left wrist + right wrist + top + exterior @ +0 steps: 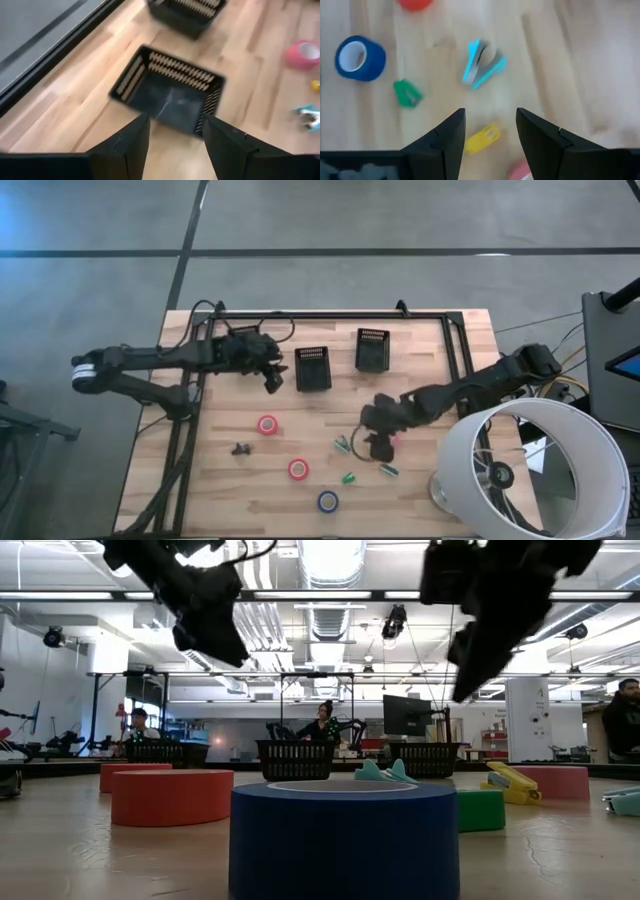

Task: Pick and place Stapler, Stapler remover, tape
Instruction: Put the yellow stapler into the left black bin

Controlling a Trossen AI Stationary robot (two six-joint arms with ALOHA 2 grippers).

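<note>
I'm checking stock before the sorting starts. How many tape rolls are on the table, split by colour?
Red tape rolls: 2
Pink tape roll: 1
Blue tape roll: 1
Total: 4

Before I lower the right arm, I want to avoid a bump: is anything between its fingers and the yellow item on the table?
Nothing visible is in the way. In the right wrist view the right gripper has its fingers apart and empty, with the yellow item lying on bare wood between them. The teal item and the green one lie farther off.
</note>
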